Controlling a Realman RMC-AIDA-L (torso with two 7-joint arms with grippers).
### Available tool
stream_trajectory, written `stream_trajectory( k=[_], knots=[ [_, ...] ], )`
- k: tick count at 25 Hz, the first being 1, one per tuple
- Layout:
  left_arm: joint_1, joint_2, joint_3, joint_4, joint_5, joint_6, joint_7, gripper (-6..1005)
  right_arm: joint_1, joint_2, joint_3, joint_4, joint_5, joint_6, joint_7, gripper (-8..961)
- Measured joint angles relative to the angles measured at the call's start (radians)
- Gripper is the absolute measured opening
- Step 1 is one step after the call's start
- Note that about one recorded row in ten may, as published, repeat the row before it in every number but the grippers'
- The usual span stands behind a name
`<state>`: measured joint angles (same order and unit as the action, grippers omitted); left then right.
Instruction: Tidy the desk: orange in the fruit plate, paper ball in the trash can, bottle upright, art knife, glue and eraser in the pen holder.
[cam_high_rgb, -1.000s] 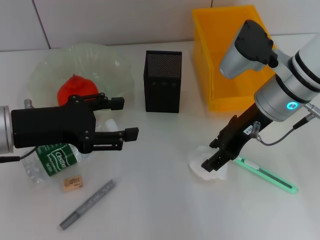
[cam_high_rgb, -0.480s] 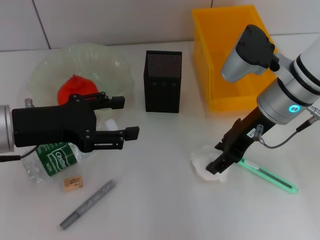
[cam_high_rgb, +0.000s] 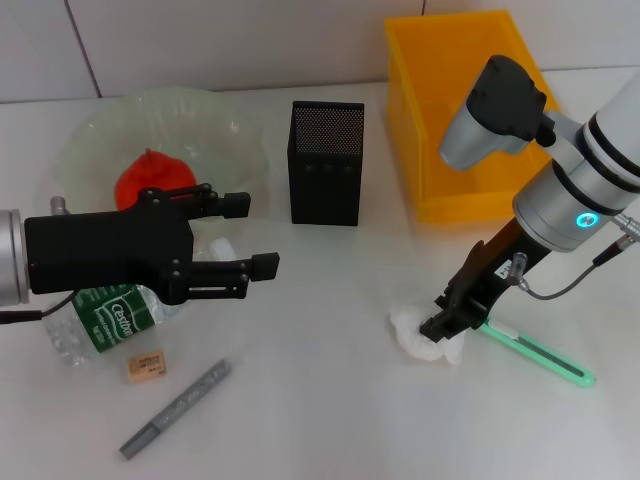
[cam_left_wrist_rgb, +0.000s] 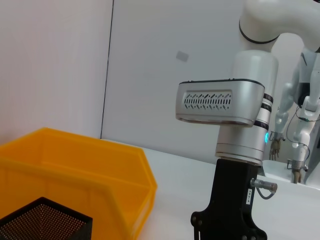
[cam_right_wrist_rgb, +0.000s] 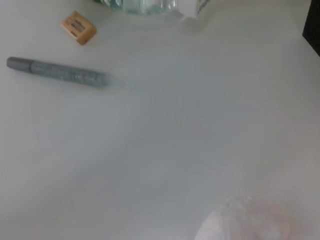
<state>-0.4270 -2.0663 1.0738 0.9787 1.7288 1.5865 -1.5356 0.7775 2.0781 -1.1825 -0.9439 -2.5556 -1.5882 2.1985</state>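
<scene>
My right gripper (cam_high_rgb: 447, 322) is down on the white paper ball (cam_high_rgb: 418, 338) at the right front of the desk and still closing on it. The ball (cam_right_wrist_rgb: 250, 222) also shows in the right wrist view. A green art knife (cam_high_rgb: 535, 352) lies just right of it. The yellow trash can (cam_high_rgb: 460, 110) stands behind. My left gripper (cam_high_rgb: 250, 236) hovers open over the lying bottle (cam_high_rgb: 100, 315). The orange (cam_high_rgb: 150, 180) sits in the green fruit plate (cam_high_rgb: 215, 125). The eraser (cam_high_rgb: 146, 366) and the grey pen-shaped glue (cam_high_rgb: 175, 408) lie at the front left. The black mesh pen holder (cam_high_rgb: 326, 163) stands mid-back.
The wall runs close behind the plate, the holder and the trash can. In the right wrist view the eraser (cam_right_wrist_rgb: 78, 26) and the glue (cam_right_wrist_rgb: 57, 72) lie on bare white desk. The left wrist view shows the trash can (cam_left_wrist_rgb: 75, 165) and my right arm (cam_left_wrist_rgb: 240, 150).
My right gripper has shifted a little to the right, and the paper ball has been squeezed from a flat spread into a tighter lump. The left arm has not moved.
</scene>
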Motion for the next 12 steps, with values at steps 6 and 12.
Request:
stream_trajectory(
  k=[6, 12],
  knots=[
    [0.000, 0.000, 0.000, 0.000, 0.000, 0.001, -0.001, 815, 0.002, 0.000, 0.002, 0.005, -0.002, 0.010, 0.000, 268],
    [0.002, 0.000, 0.000, 0.000, 0.000, 0.004, -0.002, 815, 0.000, 0.001, 0.008, 0.005, -0.001, 0.018, 0.001, 253]
  ],
)
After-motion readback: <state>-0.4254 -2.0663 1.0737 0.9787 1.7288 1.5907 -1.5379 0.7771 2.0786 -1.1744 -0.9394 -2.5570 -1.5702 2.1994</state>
